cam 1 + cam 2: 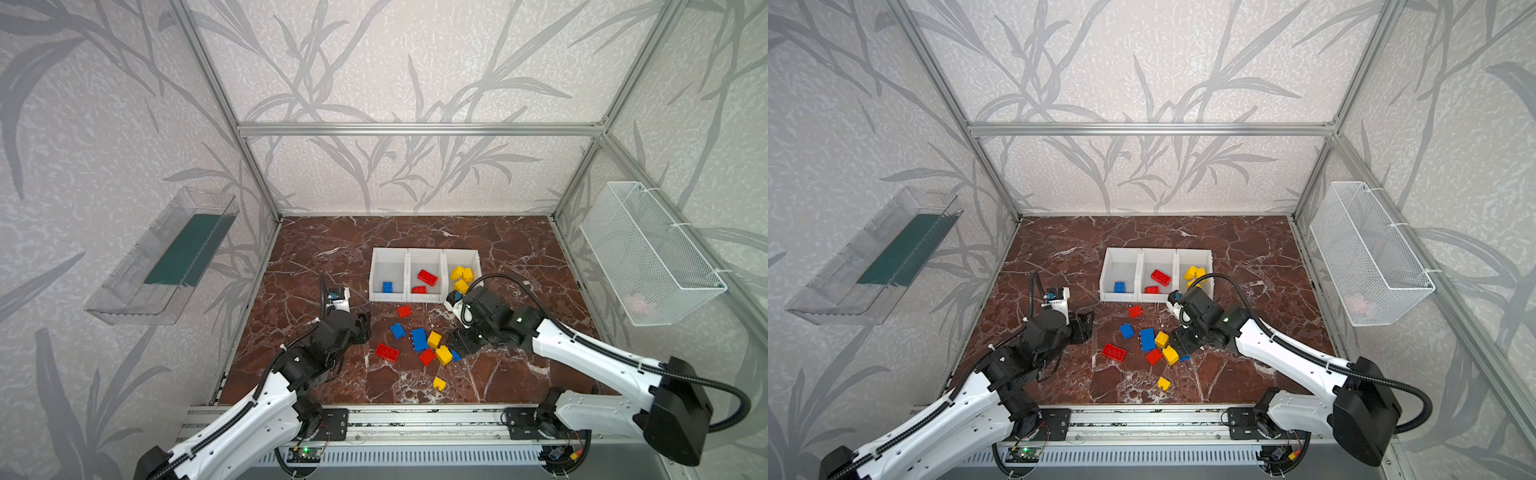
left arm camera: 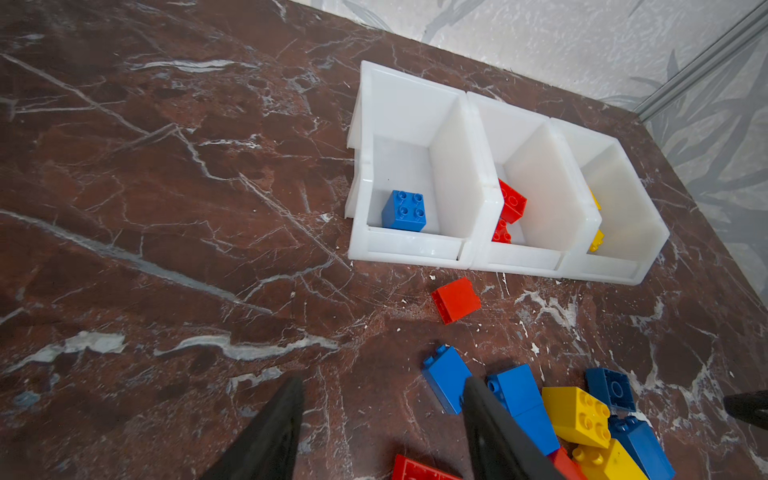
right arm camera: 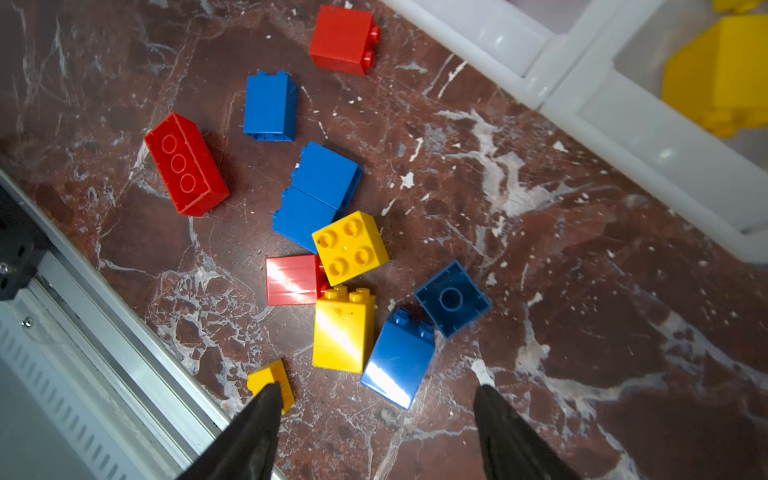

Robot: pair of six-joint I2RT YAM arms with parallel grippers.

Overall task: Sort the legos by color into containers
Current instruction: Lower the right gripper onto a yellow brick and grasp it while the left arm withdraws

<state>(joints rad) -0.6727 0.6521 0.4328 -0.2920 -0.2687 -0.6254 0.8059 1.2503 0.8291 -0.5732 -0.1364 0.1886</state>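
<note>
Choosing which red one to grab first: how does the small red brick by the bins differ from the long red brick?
The small red brick is squarish; the long red brick is oblong. The small one lies on its side, studs sideways; the long one shows a three-ringed face upward. The small one sits nearer the bins. Both are red and lie apart from other bricks.

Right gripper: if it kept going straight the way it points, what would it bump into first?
Probably the blue brick lying on its side, straight ahead of the open right gripper, then the tabletop under it. Depth is hard to judge.
</note>
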